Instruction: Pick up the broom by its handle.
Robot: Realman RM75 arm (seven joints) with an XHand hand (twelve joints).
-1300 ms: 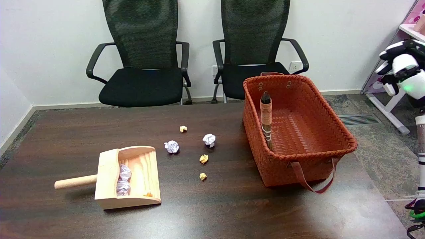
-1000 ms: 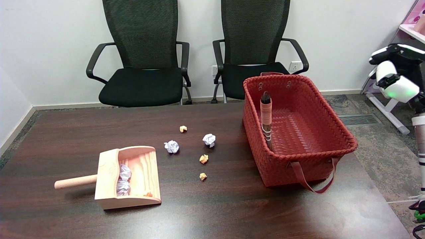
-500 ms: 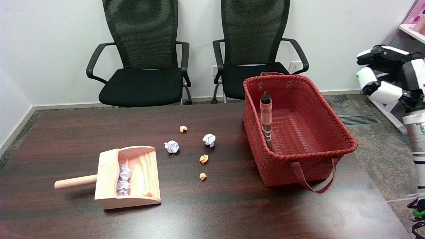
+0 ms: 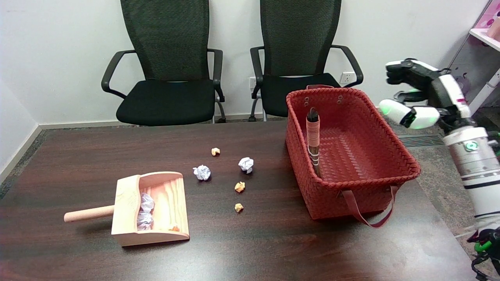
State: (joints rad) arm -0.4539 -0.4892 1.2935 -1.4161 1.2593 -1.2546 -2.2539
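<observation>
Table R edge: basket w/ broom, right hand clear

The basket wall is hiding the broom's lower end, left of the fingers; the desk is running off the frame's bottom.

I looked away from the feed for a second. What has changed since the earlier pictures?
The right hand has swung in from the picture's right edge toward the red basket, now in the air by its far right corner, fingers apart, holding nothing. The broom still leans inside the basket's left wall, untouched. The dustpan and paper scraps have not moved.
</observation>
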